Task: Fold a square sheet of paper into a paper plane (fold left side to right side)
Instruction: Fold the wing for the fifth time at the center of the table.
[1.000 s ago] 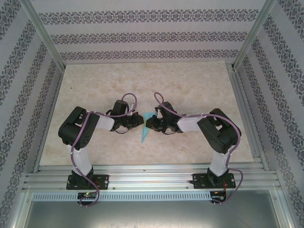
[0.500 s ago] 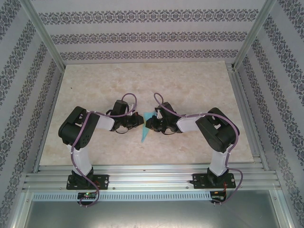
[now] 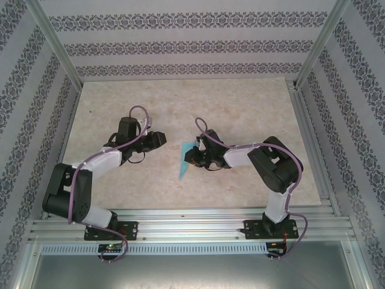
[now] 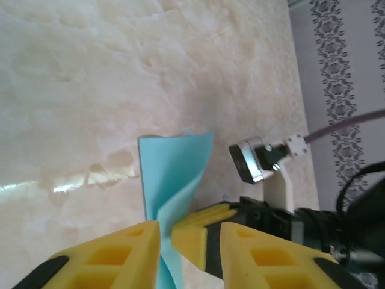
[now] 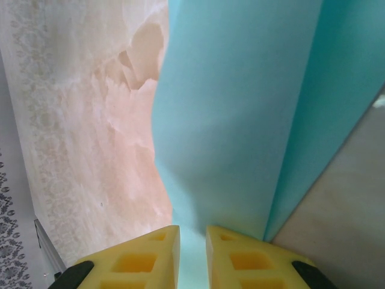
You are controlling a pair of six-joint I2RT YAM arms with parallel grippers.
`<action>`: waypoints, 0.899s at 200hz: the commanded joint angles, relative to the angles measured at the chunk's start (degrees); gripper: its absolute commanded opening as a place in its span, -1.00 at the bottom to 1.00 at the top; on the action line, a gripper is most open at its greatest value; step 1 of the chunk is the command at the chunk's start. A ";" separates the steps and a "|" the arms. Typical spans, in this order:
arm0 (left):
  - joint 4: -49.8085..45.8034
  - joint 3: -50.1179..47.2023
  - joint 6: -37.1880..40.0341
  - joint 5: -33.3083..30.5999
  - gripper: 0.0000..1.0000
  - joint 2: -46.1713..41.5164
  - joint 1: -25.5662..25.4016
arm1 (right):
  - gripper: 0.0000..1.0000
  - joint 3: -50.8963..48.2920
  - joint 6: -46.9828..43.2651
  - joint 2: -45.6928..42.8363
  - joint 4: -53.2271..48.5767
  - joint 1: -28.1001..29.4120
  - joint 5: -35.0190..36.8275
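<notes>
The paper plane is a slim light-blue dart at the table's middle, its point toward the near edge. My right gripper is shut on it from the right. In the right wrist view the blue paper runs down between the nearly touching yellow jaws of that gripper. My left gripper sits a short way left of the plane, apart from it. In the left wrist view it is open, and beyond its jaws the creased paper stands upright, pinched by the right gripper's yellow fingers.
The marble-patterned table is walled by patterned panels on three sides. Aluminium rails run along the near edge by the arm bases. The right arm's wrist camera sits just behind the paper.
My left gripper let go of the paper, opened, and its arm swung back to the left. The right gripper stayed shut on the paper in place.
</notes>
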 commanded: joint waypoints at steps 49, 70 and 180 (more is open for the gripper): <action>3.61 -8.97 -6.75 2.11 -0.72 -2.84 -12.95 | -0.62 -0.52 -0.18 1.19 -2.06 0.13 0.78; 5.56 -8.75 -9.17 -0.95 -0.74 -2.20 -16.81 | -0.62 -0.52 -0.10 1.19 -1.97 0.14 0.86; 10.04 -7.35 -11.69 -5.04 -0.76 7.74 -21.87 | -0.62 -0.04 -0.31 1.64 -2.15 0.23 0.33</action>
